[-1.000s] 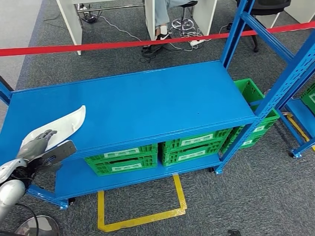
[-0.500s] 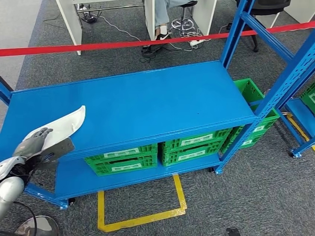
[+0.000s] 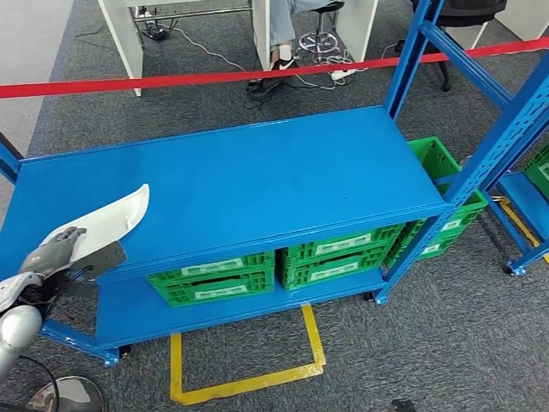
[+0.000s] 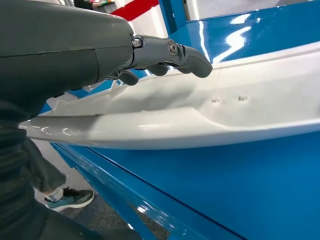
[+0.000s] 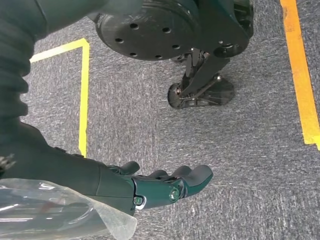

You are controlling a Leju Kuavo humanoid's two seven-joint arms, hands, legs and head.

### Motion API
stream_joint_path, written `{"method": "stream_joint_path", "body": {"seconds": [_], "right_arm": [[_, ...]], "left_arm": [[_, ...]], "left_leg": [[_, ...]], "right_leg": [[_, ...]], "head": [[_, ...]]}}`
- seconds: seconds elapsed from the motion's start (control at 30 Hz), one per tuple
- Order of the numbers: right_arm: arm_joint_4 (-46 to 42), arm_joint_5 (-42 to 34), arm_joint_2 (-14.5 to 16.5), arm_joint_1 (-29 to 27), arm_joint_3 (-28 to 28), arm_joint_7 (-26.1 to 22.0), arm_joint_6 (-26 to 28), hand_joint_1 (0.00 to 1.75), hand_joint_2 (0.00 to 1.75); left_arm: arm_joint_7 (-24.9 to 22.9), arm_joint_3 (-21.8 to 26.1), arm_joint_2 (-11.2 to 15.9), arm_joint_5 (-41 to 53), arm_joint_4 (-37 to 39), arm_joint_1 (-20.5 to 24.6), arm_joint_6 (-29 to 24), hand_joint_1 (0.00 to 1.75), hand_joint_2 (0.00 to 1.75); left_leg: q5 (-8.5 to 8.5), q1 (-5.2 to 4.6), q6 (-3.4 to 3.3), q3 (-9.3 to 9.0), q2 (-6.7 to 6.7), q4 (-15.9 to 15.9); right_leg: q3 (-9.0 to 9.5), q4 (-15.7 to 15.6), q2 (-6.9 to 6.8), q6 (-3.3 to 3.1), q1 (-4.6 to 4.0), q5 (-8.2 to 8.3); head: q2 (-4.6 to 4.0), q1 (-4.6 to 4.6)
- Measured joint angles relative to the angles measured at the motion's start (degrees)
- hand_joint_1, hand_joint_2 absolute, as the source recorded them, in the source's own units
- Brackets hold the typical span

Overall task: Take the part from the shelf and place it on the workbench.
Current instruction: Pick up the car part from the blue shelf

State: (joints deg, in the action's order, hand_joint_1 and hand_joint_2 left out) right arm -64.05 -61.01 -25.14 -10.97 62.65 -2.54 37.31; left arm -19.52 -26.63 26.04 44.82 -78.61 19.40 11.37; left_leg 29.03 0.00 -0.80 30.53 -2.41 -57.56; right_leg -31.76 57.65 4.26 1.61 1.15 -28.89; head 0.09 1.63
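- White part [image 3: 106, 221]: long, curved moulded shell, smooth and glossy, tapering to a rounded tip. It lay on the near-left corner of the shelf [image 3: 259, 180], with its near end at the front edge.
- Left wrist view showed the part [image 4: 211, 115] as a shallow trough with a raised lip and two small marks on its inner face.
- Left hand [image 3: 48, 253]: grey, jointed, resting on the near end of the part, fingers [image 4: 177, 52] stretched over its top edge. A dark flat piece sat on the wrist, in front of the part. Couldn't tell whether the hand clamped the part or just lay on it.
- Shelf top was a flat blue-painted metal deck, glossy with reflections; same blue for the lower deck and perforated uprights.
- Green slotted plastic crates [image 3: 272, 266] with white labels sat on the lower deck; more green crates [image 3: 447, 184] to the right behind an upright.
- Right hand [image 5: 166, 185]: hung low over grey carpet [image 5: 245, 150], fingers extended and slightly apart, holding nothing. Yellow tape lines [image 5: 83, 95] on the carpet.
- Red barrier tape [image 3: 194, 79] ran across behind the shelf; a seated person's legs [image 3: 281, 34] beyond it.
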Motion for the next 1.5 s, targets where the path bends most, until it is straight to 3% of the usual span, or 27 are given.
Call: {"method": "stream_joint_path", "body": {"seconds": [0.47,0.63,0.87,0.93,1.0,1.07,1.5], "right_arm": [[0.01,-1.05,-0.46,0.89,1.57,-1.07,0.32,0.0,1.75],[0.0,-1.54,-0.67,0.99,2.25,-0.83,0.44,0.0,1.75],[-0.02,-2.07,-0.92,1.25,2.88,-1.11,0.44,0.0,1.75],[-0.02,-2.07,-0.93,1.33,2.97,-1.11,0.44,0.0,1.75],[-0.02,-2.08,-0.94,1.4,3.02,-1.11,0.44,0.0,1.75],[-0.02,-2.18,-0.97,1.49,3.16,-1.11,0.48,0.0,1.75],[-0.8,-3.85,-1.93,2.27,5.1,-1.89,1.29,0.0,1.75]], "left_arm": [[0.46,-0.13,-0.31,0.72,2.31,1.23,0.15,0.02,1.75],[0.27,-0.13,-0.44,0.65,2.71,1.43,0.2,0.32,1.75],[0.36,-0.13,-0.58,0.51,3.26,1.83,0.17,0.35,1.75],[0.36,-0.13,-0.59,0.51,3.3,1.89,0.17,0.87,1.75],[0.36,-0.13,-0.6,0.48,3.37,1.95,0.18,1.52,1.75],[0.38,-0.14,-0.61,0.34,3.44,1.95,0.16,1.71,1.75],[3.08,0.83,-0.56,-1.8,3.69,2.24,-1.41,1.75,1.75]], "left_leg": [[0.0,0.0,0.0,0.0,0.0,0.0],[0.0,0.0,0.0,0.0,0.0,0.0],[0.0,0.0,0.0,0.0,0.0,0.0],[0.0,0.0,0.0,0.0,0.0,0.0],[0.0,0.0,0.0,-0.01,0.0,0.0],[0.0,0.0,0.0,-0.01,0.0,0.0],[-0.01,0.0,0.0,-0.05,-0.01,0.0]], "right_leg": [[0.0,0.0,0.01,0.0,0.0,0.0],[0.0,0.0,0.0,0.0,0.0,0.0],[0.0,0.0,0.0,0.0,0.0,0.0],[0.0,0.0,0.0,0.0,0.0,0.0],[0.0,0.0,0.0,0.0,0.0,0.0],[0.01,0.0,-0.01,0.0,0.0,0.0],[0.08,0.01,-0.04,0.0,0.0,0.01]], "head": [[0.0,0.0],[0.0,-0.01],[0.0,0.0],[0.0,-0.01],[0.0,-0.01],[0.0,-0.01],[0.0,0.0]]}}
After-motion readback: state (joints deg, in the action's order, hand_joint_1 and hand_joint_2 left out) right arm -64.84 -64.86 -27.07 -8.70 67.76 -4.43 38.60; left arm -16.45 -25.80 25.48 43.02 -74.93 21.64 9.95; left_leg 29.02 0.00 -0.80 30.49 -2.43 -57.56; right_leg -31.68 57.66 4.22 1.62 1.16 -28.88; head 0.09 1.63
